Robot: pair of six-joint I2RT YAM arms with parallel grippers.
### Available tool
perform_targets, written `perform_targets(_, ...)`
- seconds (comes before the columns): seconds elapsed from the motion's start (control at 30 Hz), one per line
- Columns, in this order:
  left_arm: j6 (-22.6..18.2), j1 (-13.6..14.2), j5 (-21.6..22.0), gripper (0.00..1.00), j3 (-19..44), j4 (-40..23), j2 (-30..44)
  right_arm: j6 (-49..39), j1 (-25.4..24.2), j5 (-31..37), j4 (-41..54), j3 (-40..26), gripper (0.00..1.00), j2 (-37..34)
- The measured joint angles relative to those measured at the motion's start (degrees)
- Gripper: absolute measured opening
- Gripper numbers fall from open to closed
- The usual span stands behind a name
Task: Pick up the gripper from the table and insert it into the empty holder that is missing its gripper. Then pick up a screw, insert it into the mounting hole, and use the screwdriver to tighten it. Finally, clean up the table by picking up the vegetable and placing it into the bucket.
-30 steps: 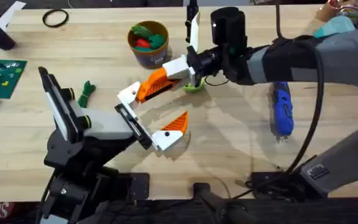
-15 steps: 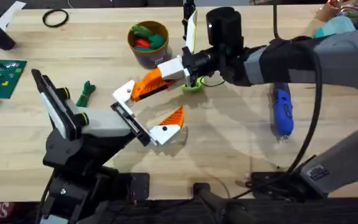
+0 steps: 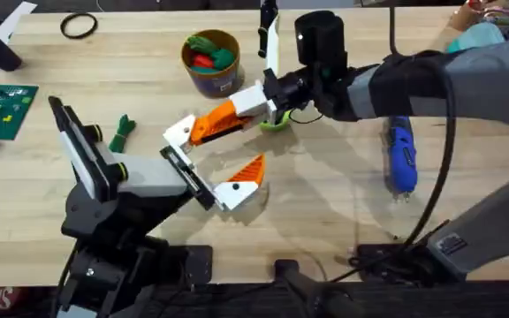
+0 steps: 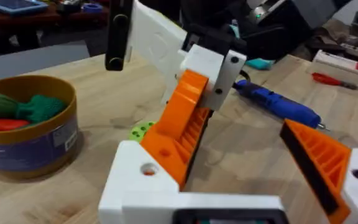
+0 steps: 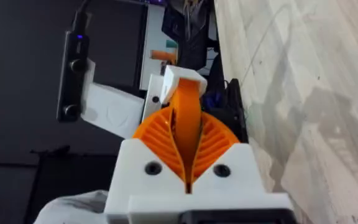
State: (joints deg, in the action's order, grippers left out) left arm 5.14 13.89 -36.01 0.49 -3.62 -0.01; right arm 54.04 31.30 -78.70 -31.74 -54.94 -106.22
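Observation:
The loose gripper, an orange ribbed finger with a white base, hangs above the table. My right gripper is shut on its far end, and its pads clamp the orange blade. The white base rests against the holder rail of my left gripper, opposite that gripper's own orange finger. I cannot tell whether the base is seated. The blue screwdriver lies at the right. The bucket holds red and green vegetables. A green vegetable lies on the table to the left.
A small lime-green part sits under the right gripper. A green circuit board lies at the far left and a black ring at the back left. My right gripper's black-and-white camera mount rises beside the bucket.
The held finger and both grippers shifted a little to the left, then eased slightly back. The right gripper's hold has not changed.

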Motion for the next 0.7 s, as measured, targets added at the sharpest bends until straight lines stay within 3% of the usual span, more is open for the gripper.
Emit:
perform_targets(0.3,-0.41,0.24,-2.54,0.986,0.02,-0.03,0.0,-0.4,0.21,-3.78,1.04,0.04,0.014,-0.56)
perform_targets(0.7,0.93,0.37,-4.63,0.986,0.02,-0.3,0.0,-0.28,0.23,-1.69,4.22,0.02,0.015,-0.43)
